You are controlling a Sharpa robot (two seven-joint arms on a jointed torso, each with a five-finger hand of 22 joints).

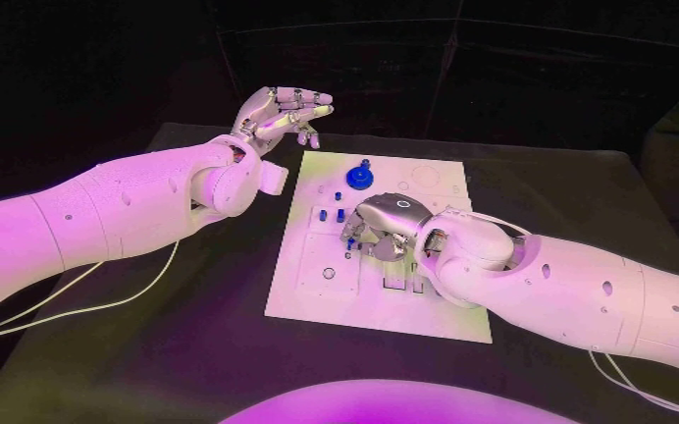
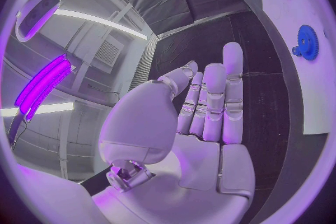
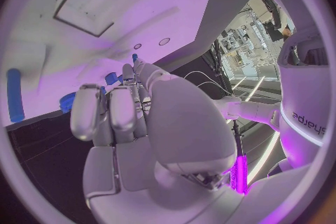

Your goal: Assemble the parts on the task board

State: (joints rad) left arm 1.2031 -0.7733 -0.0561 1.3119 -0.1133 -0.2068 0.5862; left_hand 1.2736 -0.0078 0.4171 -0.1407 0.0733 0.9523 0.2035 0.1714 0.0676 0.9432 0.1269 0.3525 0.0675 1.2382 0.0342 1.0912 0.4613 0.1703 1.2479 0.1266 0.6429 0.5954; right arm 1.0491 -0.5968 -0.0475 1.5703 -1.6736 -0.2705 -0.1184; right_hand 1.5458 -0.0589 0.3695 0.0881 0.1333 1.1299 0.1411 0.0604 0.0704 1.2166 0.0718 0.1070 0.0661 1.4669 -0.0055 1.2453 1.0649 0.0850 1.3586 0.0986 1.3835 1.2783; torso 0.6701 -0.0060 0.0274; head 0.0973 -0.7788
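- Board (image 1: 450,298): a white rectangular plate lying flat in the middle of the table, long side running away from the robot, with cut-outs and small round holes in its face.
- Gear (image 1: 359,178): a blue toothed disc with a small knob at its centre, seated flat near the board's far end; the left wrist view shows it too (image 2: 307,42), close to the board's edge.
- Pegs (image 1: 332,215): a few small blue pieces standing upright on the board, nearer than the gear, toward its left side.
- Cylinder (image 3: 14,95): a blue rod-like part lying on the board in the right wrist view.
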